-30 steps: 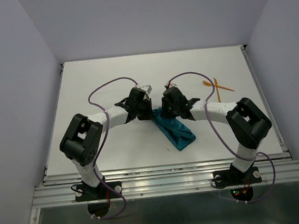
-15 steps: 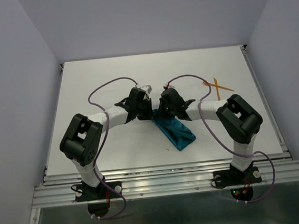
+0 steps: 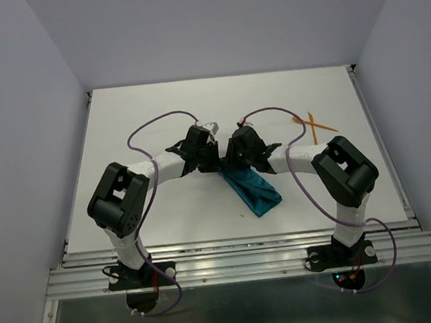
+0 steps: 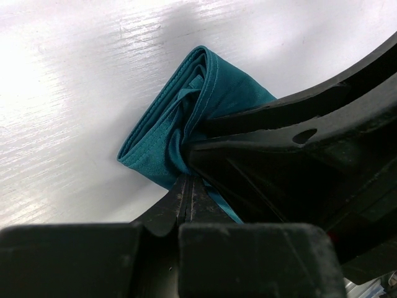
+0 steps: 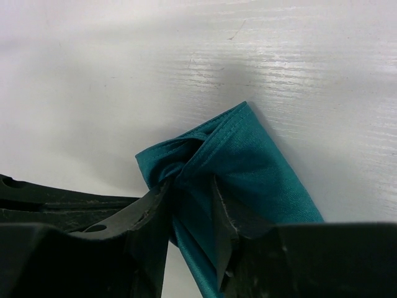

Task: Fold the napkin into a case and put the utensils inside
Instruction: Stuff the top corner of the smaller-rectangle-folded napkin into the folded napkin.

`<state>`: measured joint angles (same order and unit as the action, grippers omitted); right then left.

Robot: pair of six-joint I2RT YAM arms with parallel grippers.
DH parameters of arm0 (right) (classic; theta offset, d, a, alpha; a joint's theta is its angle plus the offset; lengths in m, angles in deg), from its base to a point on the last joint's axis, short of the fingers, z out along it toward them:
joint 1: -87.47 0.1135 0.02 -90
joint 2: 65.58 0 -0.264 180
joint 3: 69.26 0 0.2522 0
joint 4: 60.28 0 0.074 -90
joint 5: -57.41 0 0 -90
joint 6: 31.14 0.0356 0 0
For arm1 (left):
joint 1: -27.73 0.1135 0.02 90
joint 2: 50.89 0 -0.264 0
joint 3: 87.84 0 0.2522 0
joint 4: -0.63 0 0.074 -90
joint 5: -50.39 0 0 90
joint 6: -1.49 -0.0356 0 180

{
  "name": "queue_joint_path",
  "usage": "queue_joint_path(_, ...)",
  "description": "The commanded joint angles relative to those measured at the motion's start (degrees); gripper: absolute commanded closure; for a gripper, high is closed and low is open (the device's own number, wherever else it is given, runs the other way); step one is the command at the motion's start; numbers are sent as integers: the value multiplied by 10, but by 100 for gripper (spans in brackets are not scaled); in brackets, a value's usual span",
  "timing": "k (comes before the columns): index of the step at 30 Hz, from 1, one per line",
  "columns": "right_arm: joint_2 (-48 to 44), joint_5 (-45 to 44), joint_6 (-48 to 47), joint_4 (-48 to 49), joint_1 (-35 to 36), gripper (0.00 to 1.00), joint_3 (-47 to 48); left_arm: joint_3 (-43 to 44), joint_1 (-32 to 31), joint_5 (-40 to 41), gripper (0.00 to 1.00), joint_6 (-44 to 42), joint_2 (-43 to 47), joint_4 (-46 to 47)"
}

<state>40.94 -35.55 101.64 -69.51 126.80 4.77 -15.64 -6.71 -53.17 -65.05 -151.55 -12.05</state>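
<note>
The teal napkin (image 3: pixel 253 190) lies as a narrow folded strip running diagonally at mid-table. Both grippers meet at its far end. My left gripper (image 3: pixel 214 160) is shut, its tips (image 4: pixel 189 180) pinching a gathered bunch of the napkin (image 4: pixel 167 136). My right gripper (image 3: pixel 230 158) stands with its jaws apart astride the same bunched end (image 5: pixel 191 183). Folds of the napkin (image 5: pixel 248 161) fill the gap between its fingers. The two orange utensils (image 3: pixel 313 125) lie crossed on the table at the far right, away from both grippers.
The white table (image 3: pixel 135 116) has raised rails along its left and right edges. Purple cables loop over both arms. The left gripper's fingers (image 5: pixel 74 205) sit right against the right gripper's own.
The right arm has swung its elbow inward and its gripper has moved slightly left, close against the left gripper at the napkin's end. The left arm and the utensils have not moved.
</note>
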Motion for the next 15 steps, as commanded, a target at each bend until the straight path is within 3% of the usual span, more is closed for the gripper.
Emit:
queue_joint_path(1, -1, -18, 18, 28, -1, 63, 20, 16, 2, -9, 100, -1, -1, 14)
queue_joint_path(9, 16, -41, 34, 7, -1, 65, 35, 12, 2, -12, 100, 0, 3, 17)
queue_joint_path(15, 34, -47, 40, -5, -1, 80, 48, 11, 2, -15, 100, -2, 2, 20)
